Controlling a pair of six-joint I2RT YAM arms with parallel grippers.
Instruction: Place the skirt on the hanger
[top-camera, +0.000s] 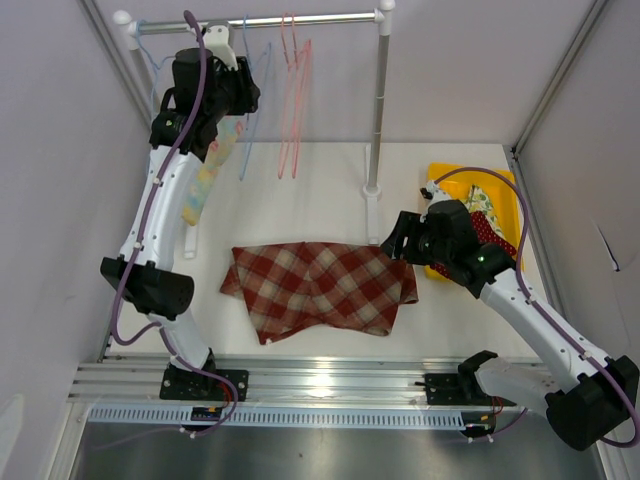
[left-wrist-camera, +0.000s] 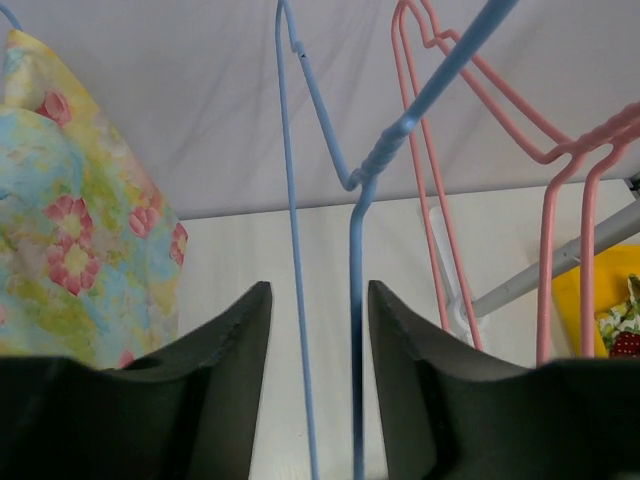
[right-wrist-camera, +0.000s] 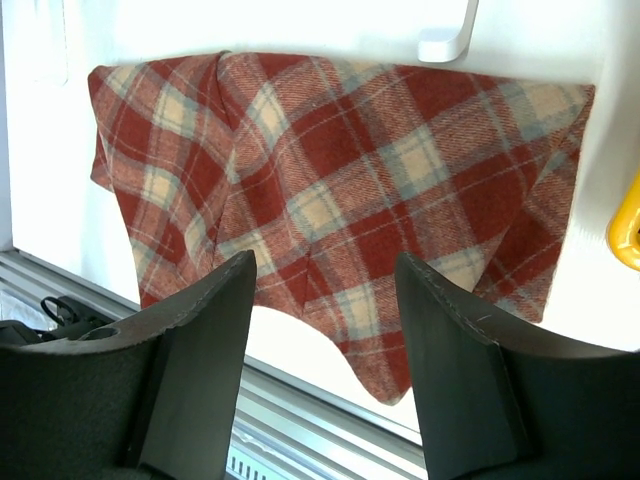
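Observation:
The red plaid skirt (top-camera: 320, 285) lies flat on the white table in front of the arms; it fills the right wrist view (right-wrist-camera: 350, 170). My right gripper (top-camera: 392, 240) hovers open and empty over the skirt's right edge (right-wrist-camera: 325, 262). A blue wire hanger (top-camera: 246, 47) hangs on the rail at the back left. My left gripper (top-camera: 250, 98) is raised to it and open. Two of the hanger's blue wires (left-wrist-camera: 357, 300) run between the jaws in the left wrist view (left-wrist-camera: 320, 290), the thicker one close to the right finger. I see no contact.
Pink hangers (top-camera: 295, 100) hang right of the blue one (left-wrist-camera: 430, 150). A floral garment (top-camera: 205, 175) hangs left of my left gripper (left-wrist-camera: 70, 220). The rail's post (top-camera: 378, 110) stands at the middle back. A yellow tray (top-camera: 450, 175) of folded clothes sits at the right.

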